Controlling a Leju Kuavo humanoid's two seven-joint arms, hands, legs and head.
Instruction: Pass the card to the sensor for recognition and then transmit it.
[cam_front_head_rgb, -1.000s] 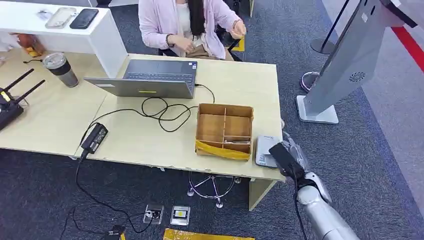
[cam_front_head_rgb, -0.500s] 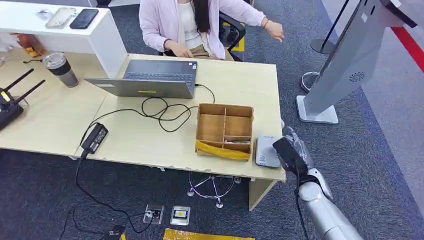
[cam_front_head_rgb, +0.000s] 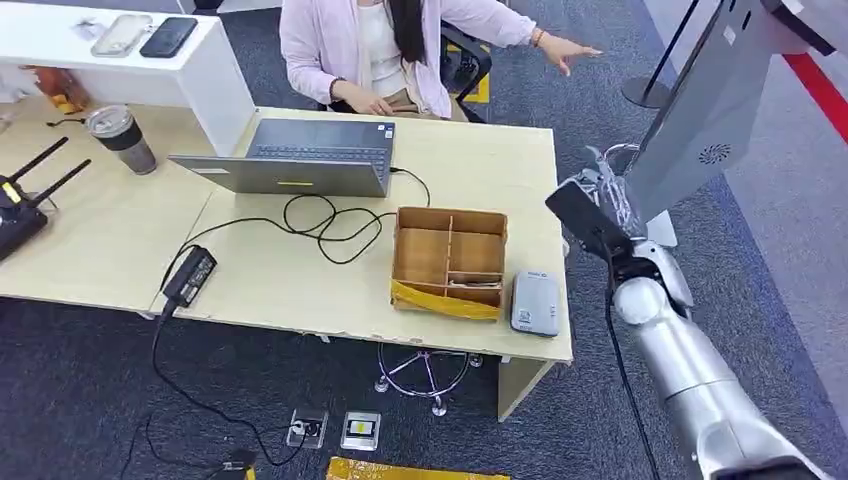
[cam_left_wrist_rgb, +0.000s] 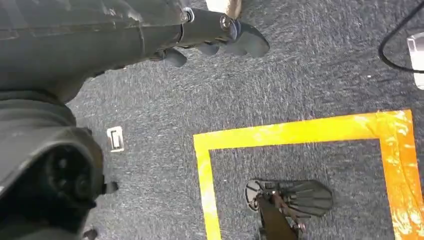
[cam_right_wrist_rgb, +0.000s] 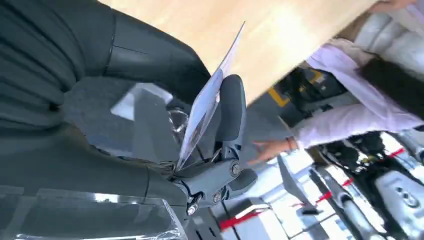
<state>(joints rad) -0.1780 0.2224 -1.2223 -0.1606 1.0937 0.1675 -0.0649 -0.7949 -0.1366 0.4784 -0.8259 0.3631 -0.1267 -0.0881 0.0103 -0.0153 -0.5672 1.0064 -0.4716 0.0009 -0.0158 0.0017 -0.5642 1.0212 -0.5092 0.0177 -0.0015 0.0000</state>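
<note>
Fingers (cam_right_wrist_rgb: 231, 107) half-hiding card (cam_right_wrist_rgb: 207, 102)

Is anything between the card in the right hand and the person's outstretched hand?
Nothing visible. The right hand holds the card raised past the desk's right edge; toward the person's hand lies bare carpet. The grey kiosk stands close beside that path.
</note>
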